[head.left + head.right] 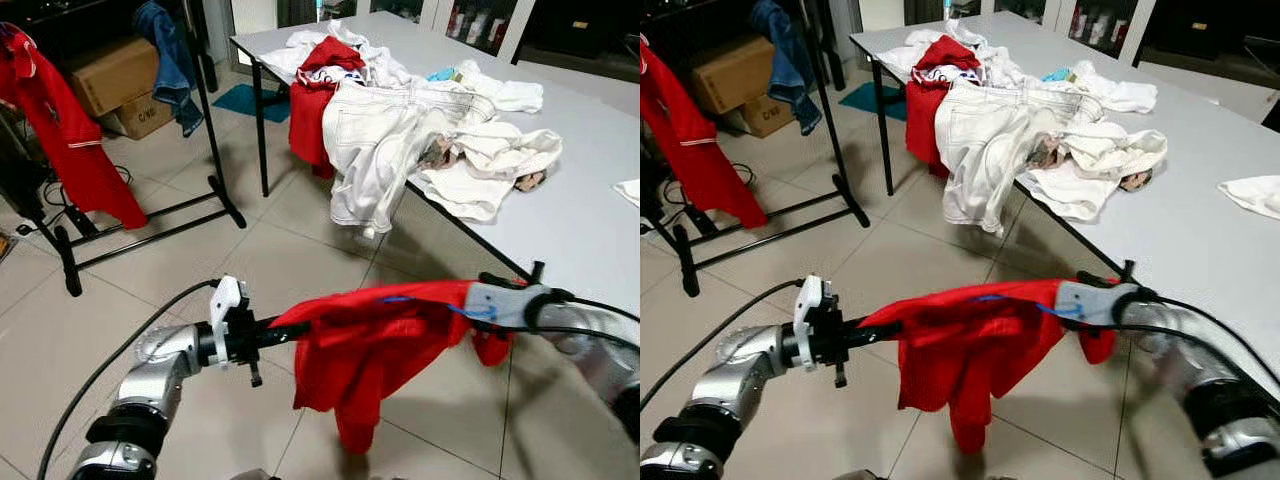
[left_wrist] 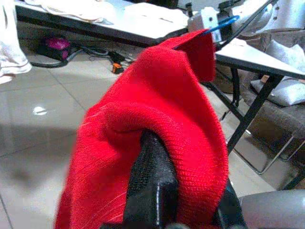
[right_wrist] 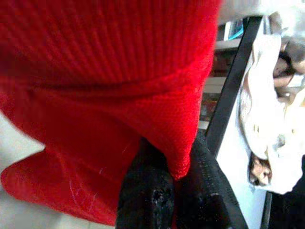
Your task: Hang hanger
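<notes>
Hanger [image 1: 395, 298], mostly hidden in a red garment [image 1: 375, 350], spans between both tools beside the desk [image 1: 580, 215]. Left tool [image 1: 285, 332] and right tool [image 1: 478, 300] pinch its cloth. Keep it level toward the rack [image 1: 215, 150].

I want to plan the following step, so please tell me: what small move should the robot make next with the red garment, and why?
Probably turn left and carry the red garment toward the black clothes rack. Both the left tool and the right tool hold it stretched over the floor, a blue hanger shows at its edge, and the rack, where another red shirt hangs, stands off to the left.
</notes>
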Available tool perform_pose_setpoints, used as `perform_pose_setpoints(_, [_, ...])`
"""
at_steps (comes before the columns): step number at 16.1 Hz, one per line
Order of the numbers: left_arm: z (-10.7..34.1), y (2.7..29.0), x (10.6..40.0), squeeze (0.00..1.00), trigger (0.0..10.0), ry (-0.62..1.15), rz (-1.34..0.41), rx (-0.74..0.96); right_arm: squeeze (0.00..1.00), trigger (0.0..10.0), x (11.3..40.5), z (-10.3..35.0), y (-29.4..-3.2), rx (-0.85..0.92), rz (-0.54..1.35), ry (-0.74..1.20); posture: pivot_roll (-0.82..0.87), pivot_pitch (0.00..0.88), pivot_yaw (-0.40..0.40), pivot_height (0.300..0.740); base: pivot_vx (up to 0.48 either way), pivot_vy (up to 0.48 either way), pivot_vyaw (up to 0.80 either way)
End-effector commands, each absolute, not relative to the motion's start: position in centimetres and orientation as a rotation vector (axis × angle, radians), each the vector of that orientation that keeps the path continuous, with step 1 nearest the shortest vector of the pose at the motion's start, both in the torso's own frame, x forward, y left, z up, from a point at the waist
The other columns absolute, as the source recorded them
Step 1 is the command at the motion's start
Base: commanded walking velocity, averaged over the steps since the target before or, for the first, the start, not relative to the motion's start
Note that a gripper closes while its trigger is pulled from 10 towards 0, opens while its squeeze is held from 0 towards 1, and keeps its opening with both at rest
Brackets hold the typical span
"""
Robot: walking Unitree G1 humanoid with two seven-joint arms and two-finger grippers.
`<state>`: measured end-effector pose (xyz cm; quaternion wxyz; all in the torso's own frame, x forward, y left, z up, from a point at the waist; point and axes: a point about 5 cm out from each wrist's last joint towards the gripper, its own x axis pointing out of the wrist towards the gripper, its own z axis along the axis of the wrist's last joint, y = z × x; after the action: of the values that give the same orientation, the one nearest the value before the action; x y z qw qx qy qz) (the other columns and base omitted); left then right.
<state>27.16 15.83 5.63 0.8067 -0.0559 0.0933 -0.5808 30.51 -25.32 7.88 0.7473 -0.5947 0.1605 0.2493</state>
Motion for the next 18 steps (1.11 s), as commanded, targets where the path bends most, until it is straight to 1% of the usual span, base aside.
perform_pose_setpoints(1, [6.3,15.3,27.5,0.0,0.0,0.168,-1.258,-0.094,0.0,10.0,31.1,9.0,-25.1,-1.261,0.508,0.326,-0.02,0.0,-0.009,0.74,0.0,0.0,0.0])
perform_pose_setpoints(2, [6.3,15.3,27.5,0.0,0.0,0.168,-1.258,-0.094,0.0,10.0,31.1,9.0,-25.1,-1.261,0.508,0.326,-0.02,0.0,-0.009,0.74,0.0,0.0,0.0])
perform_pose_setpoints(4, [6.5,13.2,28.0,0.0,0.0,0.146,-1.284,-0.094,0.0,10.0,30.9,9.0,-22.5,-1.201,0.568,0.284,-0.02,0.0,-0.01,0.74,0.0,0.0,0.0])
perform_pose_setpoints(6, [6.9,11.7,28.5,0.0,0.0,0.119,-1.297,-0.089,0.0,10.0,30.7,9.0,-21.5,-1.206,0.589,0.27,-0.02,0.0,-0.011,0.74,0.0,0.0,0.0])
perform_pose_setpoints(10, [7.5,10.1,29.0,0.0,0.0,0.087,-1.318,-0.081,0.0,10.0,30.1,8.6,-20.6,-1.212,0.61,0.271,-0.02,0.0,-0.013,0.74,0.0,0.0,0.0])
perform_pose_setpoints(13, [7.8,9.5,29.1,0.0,0.0,0.082,-1.353,-0.048,0.0,10.0,29.8,8.2,-20.4,-1.208,0.616,0.288,-0.02,0.0,-0.013,0.74,0.0,0.0,0.0])
perform_pose_setpoints(14, [7.5,9.1,28.5,0.0,0.0,0.118,-1.423,-0.003,0.0,10.0,29.8,7.6,-20.7,-1.217,0.605,0.315,-0.02,0.0,-0.014,0.74,0.0,0.0,0.0])
perform_pose_setpoints(18, [6.9,8.9,27.8,0.0,0.0,0.146,-1.465,0.028,0.0,10.0,30.0,7.5,-20.6,-1.178,0.582,0.323,-0.02,0.0,-0.013,0.74,0.0,0.0,0.0])
